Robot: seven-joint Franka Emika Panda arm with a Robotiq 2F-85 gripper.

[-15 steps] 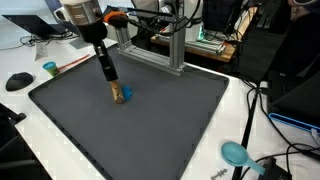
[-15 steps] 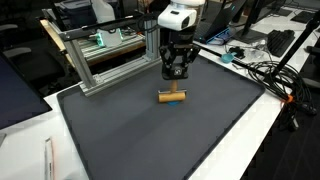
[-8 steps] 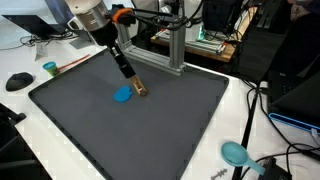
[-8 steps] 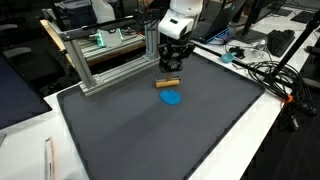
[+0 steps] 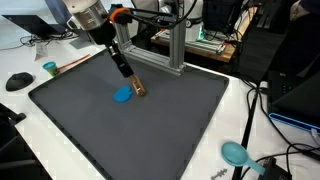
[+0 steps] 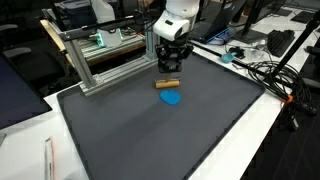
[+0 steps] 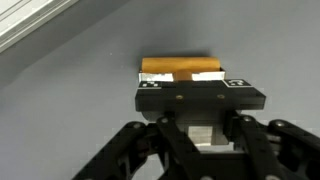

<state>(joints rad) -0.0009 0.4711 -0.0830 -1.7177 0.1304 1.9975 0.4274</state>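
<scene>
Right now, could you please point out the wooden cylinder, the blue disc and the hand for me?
wooden cylinder (image 6: 168, 84), in an exterior view, middle of its long side.
blue disc (image 6: 172, 98), in an exterior view, centre of its top face.
hand (image 6: 170, 77), in an exterior view, midway between its fingertips, just above the cylinder.

Both exterior views look down on the same mat (image 5: 150, 130) from different corners; the wrist view, behind the gripper (image 7: 195, 80), sits close above.

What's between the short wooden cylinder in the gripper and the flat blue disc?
Nothing. A narrow strip of bare dark grey mat separates the short wooden cylinder in the gripper from the flat blue disc, in an exterior view.
</scene>
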